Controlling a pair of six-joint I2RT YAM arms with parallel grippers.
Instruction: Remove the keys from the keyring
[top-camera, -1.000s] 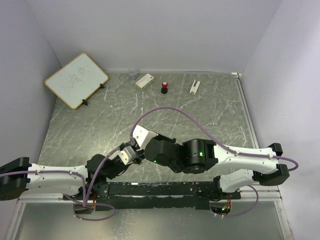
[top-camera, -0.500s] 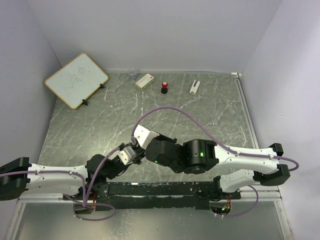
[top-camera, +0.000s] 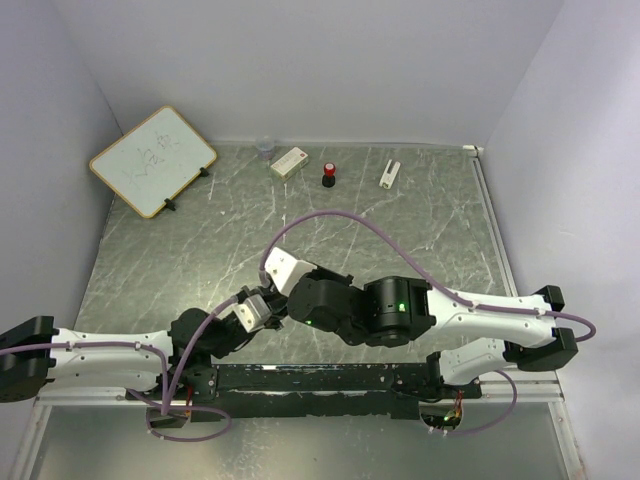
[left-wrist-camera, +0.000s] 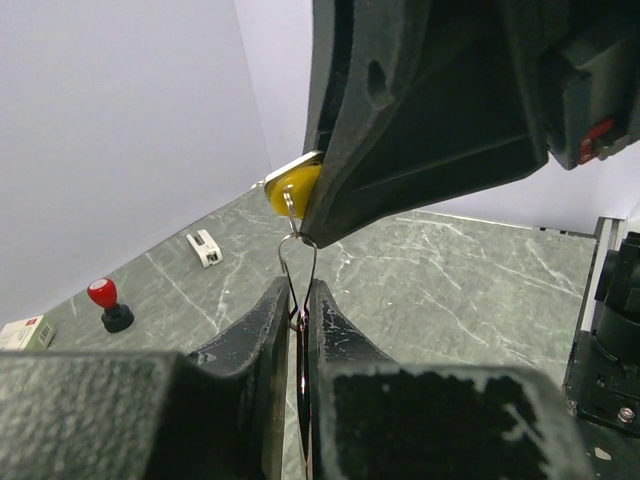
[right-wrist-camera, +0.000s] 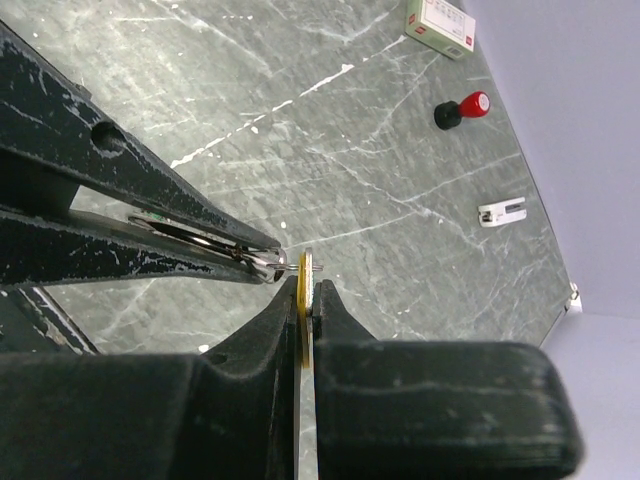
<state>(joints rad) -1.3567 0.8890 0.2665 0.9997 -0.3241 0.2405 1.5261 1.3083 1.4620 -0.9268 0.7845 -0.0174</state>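
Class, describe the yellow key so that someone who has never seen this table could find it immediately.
Look above the grey marbled table, where the two grippers meet. The right gripper pinches the yellow key, and a thin wire ring links it to the left gripper. Nothing else nearby is yellow.

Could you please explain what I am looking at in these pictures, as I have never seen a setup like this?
These are two robot arms bolted at the near edge of a table. One picture looks down from above; the other two come from a camera on each wrist. The left hand pinches a thin wire keyring. The right hand pinches a yellow key attached to it, above the table. At the far side are a whiteboard, a white box, a red-capped knob and a white block. No green key is visible.
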